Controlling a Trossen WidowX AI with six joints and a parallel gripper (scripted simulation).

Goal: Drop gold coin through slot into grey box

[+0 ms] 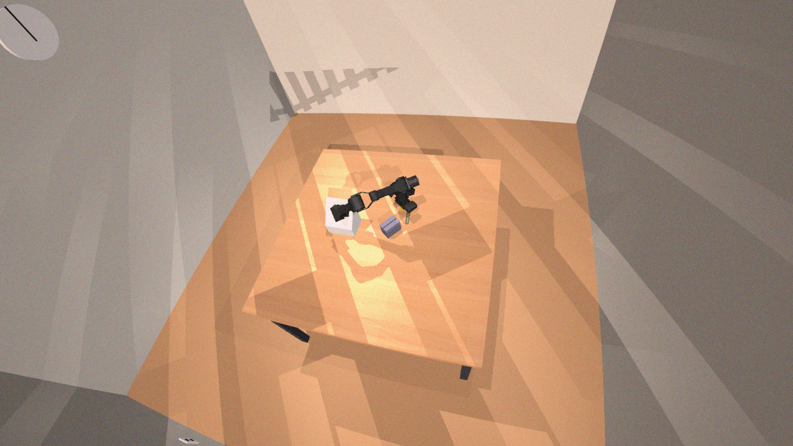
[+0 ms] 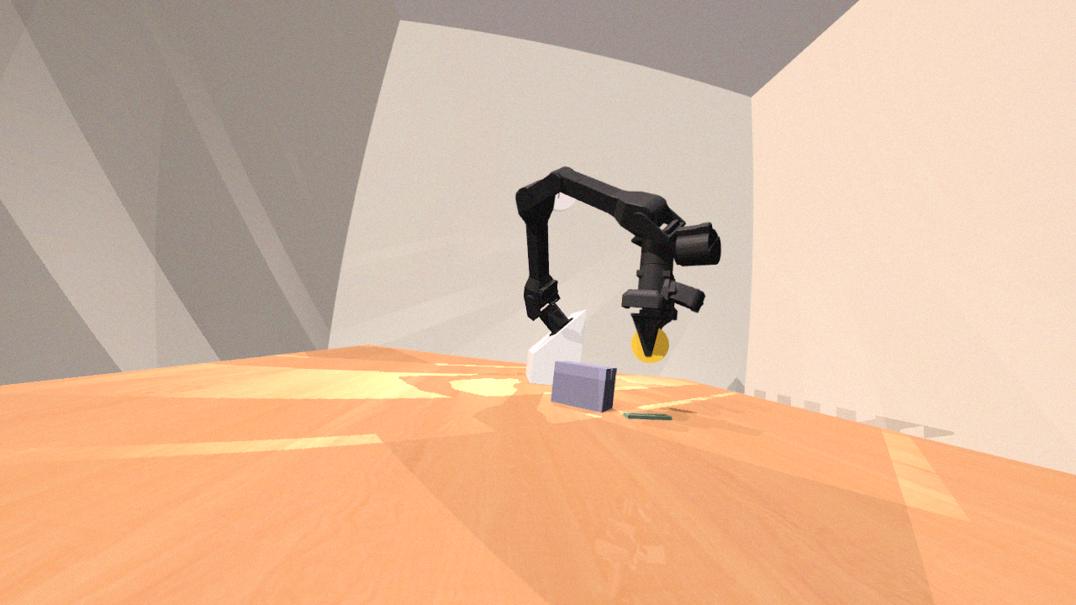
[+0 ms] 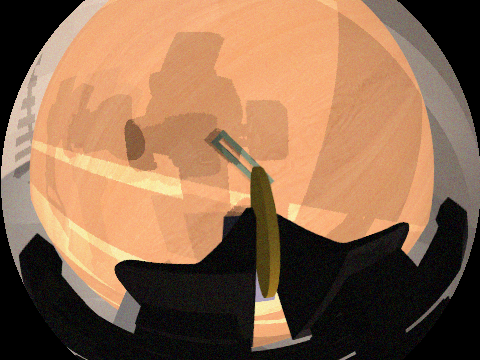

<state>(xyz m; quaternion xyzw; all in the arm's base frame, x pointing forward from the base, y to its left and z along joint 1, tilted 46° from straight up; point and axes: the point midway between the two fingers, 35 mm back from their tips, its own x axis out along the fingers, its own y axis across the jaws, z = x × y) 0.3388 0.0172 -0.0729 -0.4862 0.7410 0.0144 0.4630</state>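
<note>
- Table (image 1: 388, 288): wooden top crossed by bands of light and shadow; it carries the arm's mount, the box and the holder, all grouped towards its far half in the top view.
- Arm (image 2: 594, 197): black, rising from a white base block (image 1: 341, 223), arching over and ending with the wrist pointing straight down.
- Grey box (image 2: 582, 384): stands on the table just in front of the base block in the exterior view, lid closed. The slot cannot be made out at this size.
- Gripper (image 2: 647, 334): hangs in the air well above the table, beside the box and not over it, fingers drawn nearly together and pinching the coin.
- Coin (image 2: 650, 345): gold, held by its upper part with the lower part hanging below the fingertips. In the exterior view its round face shows against the wall; in the wrist view it appears edge-on as a narrow upright sliver (image 3: 266, 234) between the two dark fingers. It is clear of both holder and box.
- Holder (image 2: 646, 415): dark green, flat on the table just beside the box's right end in the exterior view, below the gripper. In the wrist view it shows as a thin teal outline (image 3: 235, 152) beyond the coin's top edge, with nothing in it.
</note>
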